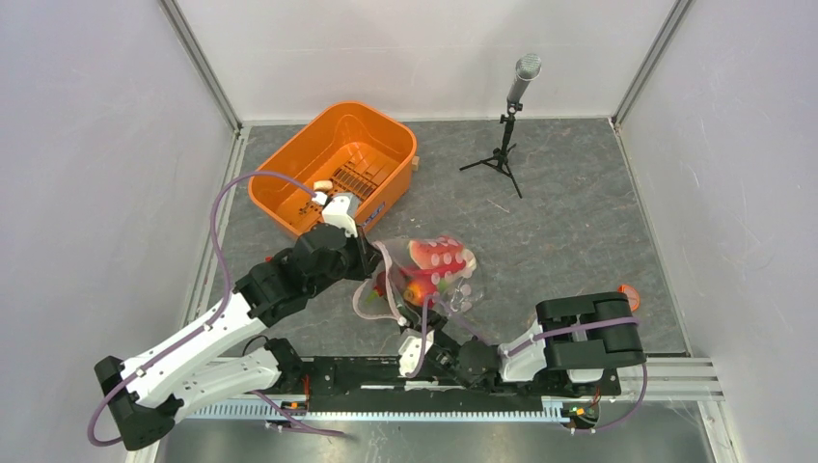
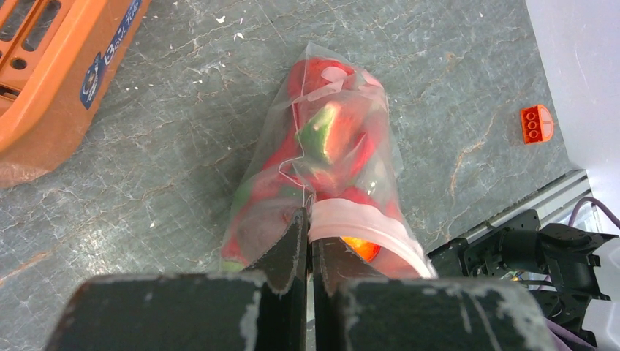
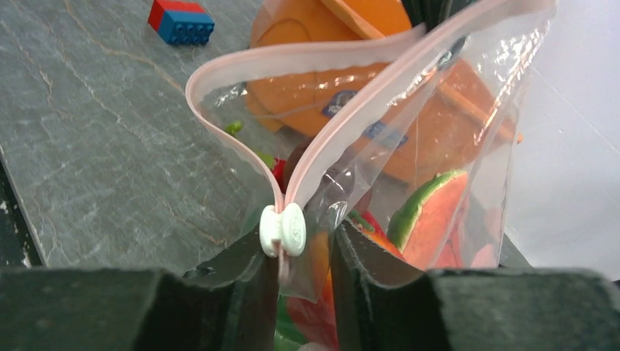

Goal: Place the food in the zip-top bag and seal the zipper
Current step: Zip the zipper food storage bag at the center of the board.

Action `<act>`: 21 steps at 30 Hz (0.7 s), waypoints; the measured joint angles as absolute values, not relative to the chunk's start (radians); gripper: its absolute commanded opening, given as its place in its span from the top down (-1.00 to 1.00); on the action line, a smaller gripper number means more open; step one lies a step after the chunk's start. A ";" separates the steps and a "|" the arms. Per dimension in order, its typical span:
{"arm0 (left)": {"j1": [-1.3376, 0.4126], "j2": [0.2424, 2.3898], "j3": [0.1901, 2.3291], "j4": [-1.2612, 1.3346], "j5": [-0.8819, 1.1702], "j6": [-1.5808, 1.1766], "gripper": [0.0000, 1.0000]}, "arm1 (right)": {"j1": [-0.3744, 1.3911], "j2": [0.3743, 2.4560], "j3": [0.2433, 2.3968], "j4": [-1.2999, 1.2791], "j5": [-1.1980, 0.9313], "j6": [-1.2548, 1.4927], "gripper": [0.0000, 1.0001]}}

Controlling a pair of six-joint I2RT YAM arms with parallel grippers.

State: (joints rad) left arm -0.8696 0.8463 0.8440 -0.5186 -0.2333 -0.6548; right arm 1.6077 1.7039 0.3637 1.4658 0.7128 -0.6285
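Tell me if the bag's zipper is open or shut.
Open. In the right wrist view the zipper gapes, its pink strips apart above the slider, food visible inside.

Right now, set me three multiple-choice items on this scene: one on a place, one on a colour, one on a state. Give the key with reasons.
1. The watermelon slice lies:
A. in the orange tub
B. inside the zip-top bag
C. on the bare table

2. The zipper strip is:
A. blue
B. black
C. pale pink

3. The bag's mouth is:
A. open, its two strips apart
B. zipped shut end to end
C. folded under the bag

Key:
1 B, the slice shows through the clear plastic in the right wrist view.
2 C, the pink band shows in both wrist views.
3 A, the strips part in a loop beyond the slider.
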 measured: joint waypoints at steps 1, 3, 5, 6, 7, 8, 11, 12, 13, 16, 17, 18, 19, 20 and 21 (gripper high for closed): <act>-0.870 0.844 0.844 -0.520 -0.233 -0.655 0.95 | 1.608 1.704 0.354 1.466 0.713 -0.626 0.49; -0.870 0.842 0.844 -0.521 -0.233 -0.655 0.95 | 1.608 1.704 0.339 1.466 0.715 -0.624 0.71; -0.870 0.841 0.844 -0.522 -0.234 -0.655 0.96 | 1.608 1.704 0.329 1.466 0.715 -0.620 0.72; -0.870 0.841 0.844 -0.522 -0.234 -0.655 0.96 | 1.608 1.704 0.326 1.466 0.715 -0.616 0.73; -0.870 0.841 0.844 -0.522 -0.234 -0.655 0.95 | 1.608 1.704 0.323 1.466 0.714 -0.614 0.78; -0.870 0.841 0.844 -0.522 -0.234 -0.655 0.95 | 1.608 1.704 0.321 1.466 0.713 -0.613 0.89; -0.870 0.840 0.844 -0.522 -0.234 -0.655 0.96 | 1.608 1.699 0.305 1.466 0.703 -0.601 1.00; -0.870 0.840 0.844 -0.522 -0.234 -0.655 0.96 | 1.608 1.690 0.294 1.465 0.696 -0.596 1.00; -0.870 0.839 0.844 -0.522 -0.234 -0.655 0.95 | 1.608 1.673 0.281 1.465 0.688 -0.590 1.00; -0.870 0.830 0.844 -0.523 -0.233 -0.654 0.54 | 1.608 1.566 0.231 1.458 0.655 -0.561 1.00; -0.870 0.822 0.844 -0.523 -0.233 -0.654 0.48 | 1.608 1.518 0.220 1.456 0.646 -0.549 1.00; -0.870 0.810 0.844 -0.524 -0.234 -0.650 0.41 | 1.608 1.449 0.209 1.455 0.634 -0.534 1.00; -0.870 0.796 0.844 -0.524 -0.234 -0.647 0.19 | 1.607 1.387 0.206 1.453 0.625 -0.519 1.00; -0.870 0.781 0.844 -0.527 -0.234 -0.641 -0.03 | 1.607 1.334 0.206 1.446 0.619 -0.505 1.00; -0.870 0.764 0.846 -0.532 -0.234 -0.632 -0.25 | 1.607 1.268 0.207 1.415 0.607 -0.485 1.00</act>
State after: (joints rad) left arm -0.8696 0.7643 0.8463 -0.5320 -0.2337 -0.6315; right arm 1.6070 1.2678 0.2073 1.4147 0.6075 -0.4850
